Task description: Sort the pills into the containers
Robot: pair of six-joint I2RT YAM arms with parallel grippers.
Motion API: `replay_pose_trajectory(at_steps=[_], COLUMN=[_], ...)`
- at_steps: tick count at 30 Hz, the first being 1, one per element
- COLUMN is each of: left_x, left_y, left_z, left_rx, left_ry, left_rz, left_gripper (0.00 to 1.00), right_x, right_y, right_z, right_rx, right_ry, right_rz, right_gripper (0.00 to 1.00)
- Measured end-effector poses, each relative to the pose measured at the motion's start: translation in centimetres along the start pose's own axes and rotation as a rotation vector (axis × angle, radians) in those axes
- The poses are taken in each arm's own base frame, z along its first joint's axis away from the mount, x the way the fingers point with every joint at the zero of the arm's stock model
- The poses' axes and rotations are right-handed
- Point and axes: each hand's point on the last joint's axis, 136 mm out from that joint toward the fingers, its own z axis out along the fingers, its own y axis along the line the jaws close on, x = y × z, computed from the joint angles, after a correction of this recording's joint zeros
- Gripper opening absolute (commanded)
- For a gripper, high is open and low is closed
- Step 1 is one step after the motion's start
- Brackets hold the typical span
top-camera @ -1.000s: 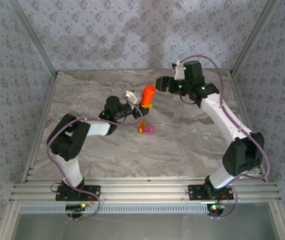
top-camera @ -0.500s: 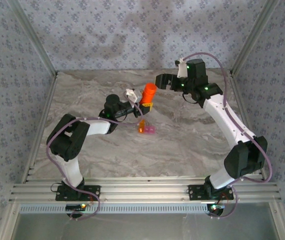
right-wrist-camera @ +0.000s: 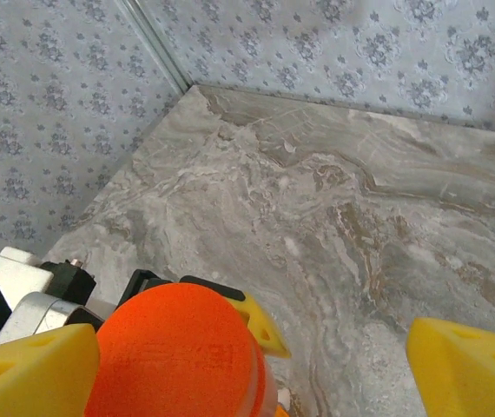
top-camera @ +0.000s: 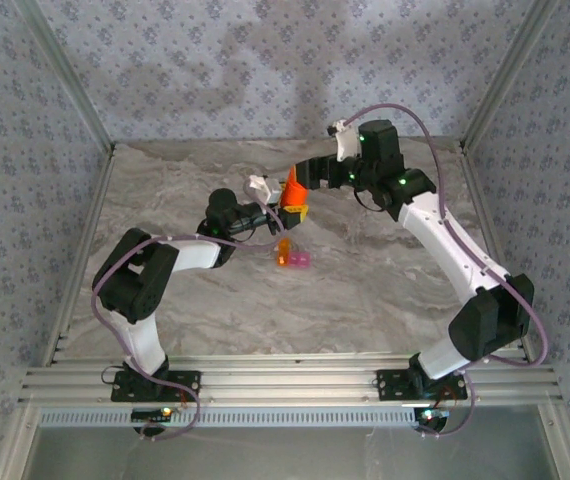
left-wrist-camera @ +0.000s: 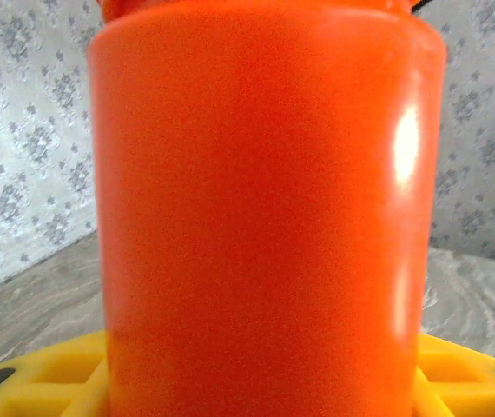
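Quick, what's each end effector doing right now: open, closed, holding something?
Left end effector: closed on the orange bottle.
Right end effector: open, holding nothing.

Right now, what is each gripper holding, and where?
The left gripper grips the orange bottle near its base; the right gripper, open over its top, holds nothing.

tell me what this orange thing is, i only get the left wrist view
observer: it's an orange bottle, roughly upright, with the left end effector gripping its lower part.
operator: where's the right arm
observer: the right end effector is at the bottle's top, jaws open either side of the cap.
operator: and the containers
observer: the joined orange and pink containers lie on the table, nearer the arm bases than the bottle, apart from both end effectors.
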Motion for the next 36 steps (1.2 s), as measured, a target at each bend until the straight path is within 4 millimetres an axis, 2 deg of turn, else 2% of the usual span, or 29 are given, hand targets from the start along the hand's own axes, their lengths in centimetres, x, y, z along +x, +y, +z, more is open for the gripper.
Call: replay_pose_trajectory(at_steps=[5,17,24,32,36], left_x=[-1.2,-1.5,-1.4,-1.3,-1.3], left_y=[-0.5,-0.8,-0.7,-0.6,-0.6], left_z=[0.2,0.2,0.2,0.2,0.2], left_rx=[0.035,0.055,0.056,0.054,0.054], left_ry=[-0.034,-0.040,-0.038,-0.038,-0.037], left_rz=[-0.011,-0.028,-0.036,-0.036,-0.037], left_gripper=[0.00,0.00,0.00,0.00,0.00], right_x=[-0.8,-1.6,-1.1,0.7,1.0], right_y=[0.2,2.1,2.9,3.3,3.4], right_z=[-0.1,-0.3,-0.1,1.7,1.9], right_rx=[-0.011,-0.117,-0.156,-0.182,-0.184], right_ry=[-0.032,-0.061,-0.042,0.023,0.035], right_rz=[-0.031,-0.054,-0.055,-0.059,-0.062], right_gripper=[0.94,0.92,0.88,0.79,0.78])
